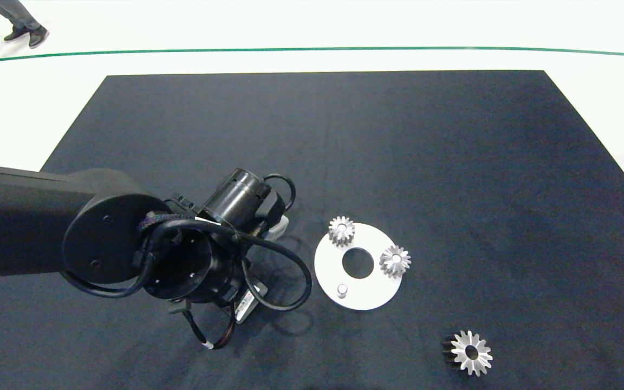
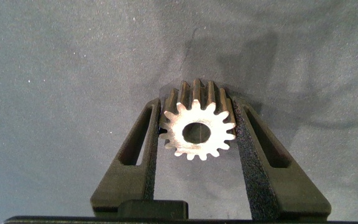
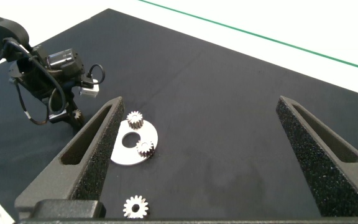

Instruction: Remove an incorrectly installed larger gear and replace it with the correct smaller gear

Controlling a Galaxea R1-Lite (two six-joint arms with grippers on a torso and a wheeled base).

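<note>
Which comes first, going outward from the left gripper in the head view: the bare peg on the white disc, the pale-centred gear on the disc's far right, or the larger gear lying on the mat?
The left gripper holds the smaller gear, left of the white disc.
1. Bare peg, the disc's near-left part.
2. Pale-centred gear, the disc's right edge.
3. Larger gear, off the disc, on the mat at near right.

Smaller gear (image 2: 197, 127) clamped in left tool (image 2: 197, 134); larger gear (image 1: 470, 353) flat on mat.
</note>
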